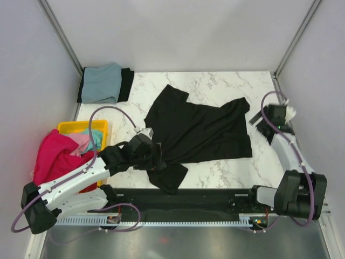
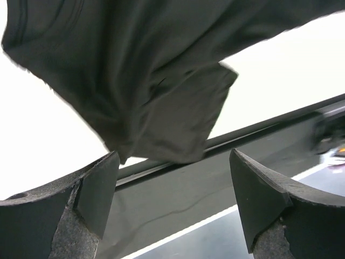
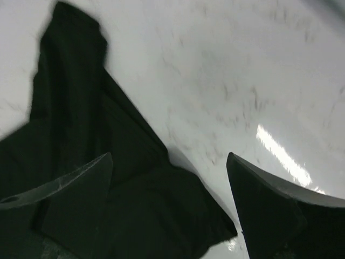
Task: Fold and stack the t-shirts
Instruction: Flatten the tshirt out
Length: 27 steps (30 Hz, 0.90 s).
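Left gripper (image 1: 156,156) spread wide at the large black t-shirt's (image 1: 199,132) near edge, right gripper (image 1: 257,123) spread by its hem. Yellow bin (image 1: 70,127) holds magenta shirt (image 1: 54,156), pink shirt (image 1: 81,141), teal shirt (image 1: 96,137).

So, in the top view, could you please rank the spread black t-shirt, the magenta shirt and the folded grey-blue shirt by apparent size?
Largest: black t-shirt
Then: magenta shirt, bunched up
Smallest: grey-blue shirt

The overhead view looks down on the table (image 1: 215,86); both wrist views closely share the black t-shirt (image 1: 199,129).
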Tool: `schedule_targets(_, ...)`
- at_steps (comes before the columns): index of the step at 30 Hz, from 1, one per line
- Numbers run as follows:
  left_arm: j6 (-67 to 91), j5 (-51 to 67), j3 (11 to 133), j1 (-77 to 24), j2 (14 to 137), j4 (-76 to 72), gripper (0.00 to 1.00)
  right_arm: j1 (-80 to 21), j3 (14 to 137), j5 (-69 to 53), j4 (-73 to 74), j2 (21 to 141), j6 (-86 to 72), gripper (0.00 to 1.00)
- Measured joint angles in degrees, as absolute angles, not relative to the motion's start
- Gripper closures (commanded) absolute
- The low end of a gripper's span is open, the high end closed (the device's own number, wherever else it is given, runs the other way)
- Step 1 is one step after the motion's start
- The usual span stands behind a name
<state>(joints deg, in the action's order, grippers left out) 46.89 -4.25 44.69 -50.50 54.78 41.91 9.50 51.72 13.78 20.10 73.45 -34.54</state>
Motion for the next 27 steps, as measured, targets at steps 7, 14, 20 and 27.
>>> schedule_targets(7, 48.4, -3.4, 36.2, -52.3, 52.1, 42.7, 0.11, 8.8, 29.4, 6.9, 22.7, 64.9, -39.9, 0.23)
schedule_targets(14, 50.7, -2.3, 31.3, -54.2, 48.7, 41.4, 0.12, 8.8, 28.4, 6.3, 19.8, 66.6, -41.6, 0.50)
schedule_targets(20, 52.5, -1.4, 28.5, -55.8, 48.6, 39.5, 0.12, 8.8, 27.3, 5.8, 16.5, 67.7, -41.8, 0.84)
schedule_targets(27, 55.1, -1.4, 25.3, -58.0, 52.0, 34.1, 0.12, 8.8, 26.6, 4.7, 14.7, 67.9, -40.9, 1.00)
